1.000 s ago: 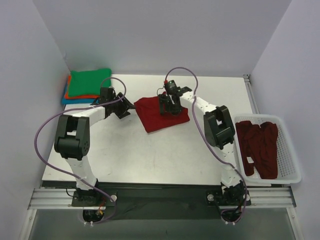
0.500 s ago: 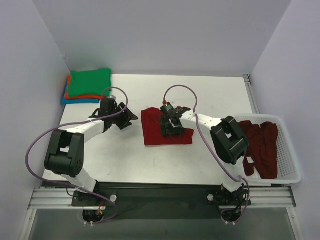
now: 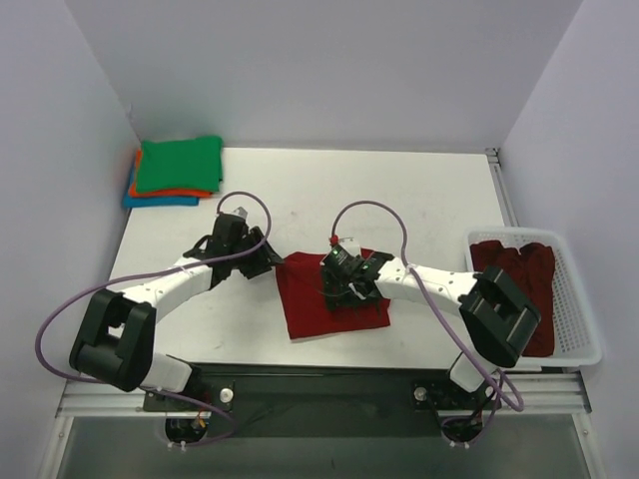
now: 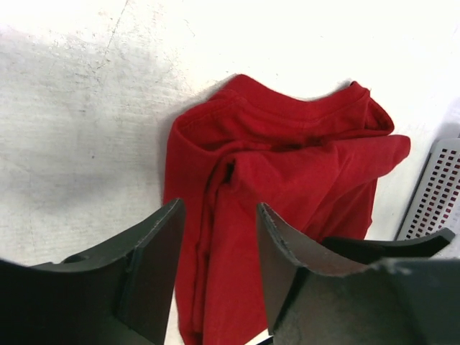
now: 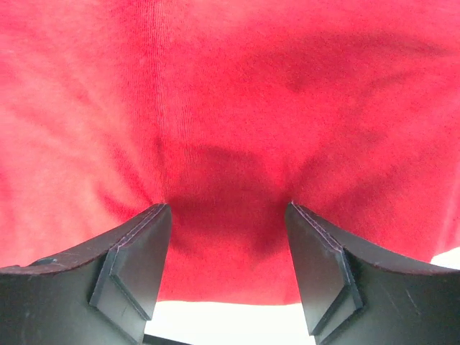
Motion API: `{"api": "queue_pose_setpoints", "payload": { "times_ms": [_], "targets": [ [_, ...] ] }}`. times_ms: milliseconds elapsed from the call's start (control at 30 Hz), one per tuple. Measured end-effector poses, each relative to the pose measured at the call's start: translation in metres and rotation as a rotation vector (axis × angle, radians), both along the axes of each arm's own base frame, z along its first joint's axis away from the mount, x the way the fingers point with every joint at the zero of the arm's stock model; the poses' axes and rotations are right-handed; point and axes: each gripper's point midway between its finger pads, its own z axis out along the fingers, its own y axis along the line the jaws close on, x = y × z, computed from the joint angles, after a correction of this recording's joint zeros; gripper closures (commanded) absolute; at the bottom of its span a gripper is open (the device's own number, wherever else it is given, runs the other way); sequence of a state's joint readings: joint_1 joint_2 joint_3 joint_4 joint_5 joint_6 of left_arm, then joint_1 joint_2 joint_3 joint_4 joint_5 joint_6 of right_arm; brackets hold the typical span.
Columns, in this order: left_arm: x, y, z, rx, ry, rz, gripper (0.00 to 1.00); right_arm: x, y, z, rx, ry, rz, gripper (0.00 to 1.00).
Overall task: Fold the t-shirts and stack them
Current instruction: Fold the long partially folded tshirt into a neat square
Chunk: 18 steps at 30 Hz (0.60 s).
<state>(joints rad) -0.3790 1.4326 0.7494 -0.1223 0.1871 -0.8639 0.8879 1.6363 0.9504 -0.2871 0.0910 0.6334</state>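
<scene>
Dark red t-shirt (image 3: 334, 307): laid loosely bunched on the near middle of the table (image 3: 429, 195), with its folds uneven and its neckline turned to the far side in the left wrist view.
Left gripper (image 3: 268, 261): held at the shirt's left edge. Its fingers (image 4: 154, 266) are parted and nothing is clasped, and red cloth is seen through the gap.
Right gripper (image 3: 344, 289): set down on the shirt's middle. Its fingers (image 5: 136, 266) are spread wide with the tips against the cloth, which seems only pressed, not pinched.
Folded stack: a green shirt (image 3: 180, 165) is laid on an orange one (image 3: 160, 190), with a blue one (image 3: 150, 202) beneath, at the far left corner, well apart from both arms.
Basket (image 3: 587, 344): placed at the table's right edge, with dark red shirts (image 3: 519, 284) heaped inside.
</scene>
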Motion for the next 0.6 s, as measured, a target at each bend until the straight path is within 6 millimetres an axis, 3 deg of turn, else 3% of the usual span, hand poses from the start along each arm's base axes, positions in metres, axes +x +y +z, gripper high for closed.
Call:
{"api": "queue_pose_setpoints", "payload": {
  "times_ms": [167, 333, 433, 600],
  "targets": [
    [-0.004, 0.0, 0.007, 0.031, -0.027, -0.004, 0.48, 0.013, -0.003, 0.034, 0.067, -0.06, -0.055, 0.35],
    [-0.01, -0.003, 0.0, 0.07, -0.009, -0.015, 0.48, 0.053, -0.021, 0.076, 0.152, -0.157, -0.173, 0.37],
    [-0.008, -0.006, -0.005, 0.081, 0.003, -0.02, 0.48, 0.08, -0.05, 0.083, 0.149, -0.18, -0.262, 0.41],
    [0.003, -0.012, -0.008, 0.094, 0.008, -0.019, 0.5, 0.105, -0.081, 0.075, 0.14, -0.151, -0.353, 0.43]
  ]
}}
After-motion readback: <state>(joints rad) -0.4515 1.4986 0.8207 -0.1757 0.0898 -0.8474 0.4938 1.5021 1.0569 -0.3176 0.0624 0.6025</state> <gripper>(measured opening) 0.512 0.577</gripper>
